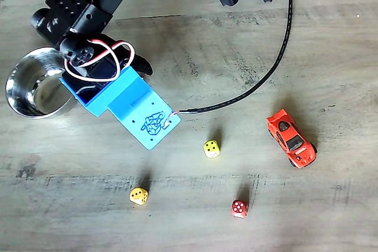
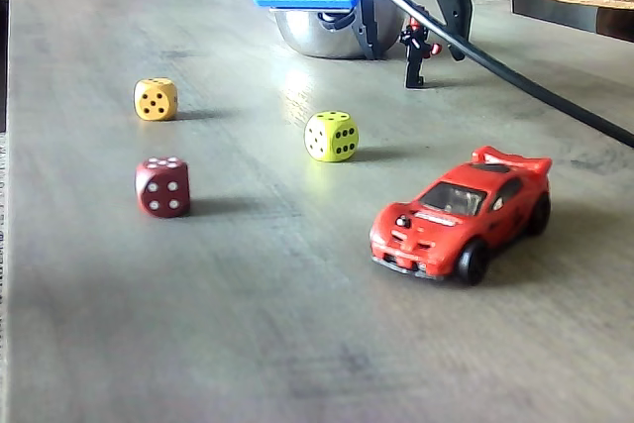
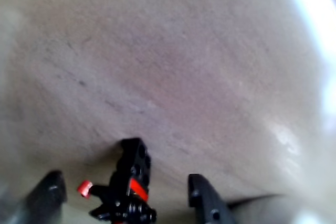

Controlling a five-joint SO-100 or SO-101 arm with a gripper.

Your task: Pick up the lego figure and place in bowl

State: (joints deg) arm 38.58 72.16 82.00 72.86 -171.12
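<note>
we are seeing a red toy car (image 2: 464,214), a yellow-green die (image 2: 332,136), an orange-yellow die (image 2: 156,99) and a dark red die (image 2: 162,186) sitting apart on the wooden table (image 2: 248,324).

In the wrist view the figure (image 3: 127,190) stands between the gripper's (image 3: 126,195) 2 fingers. In a fixed view the bowl (image 2: 332,32) lies just left of the gripper (image 2: 421,42), with 3 dice (image 2: 332,136) (image 2: 156,99) (image 2: 163,186) and the car (image 2: 461,215) in front on the table (image 2: 297,324).
</note>
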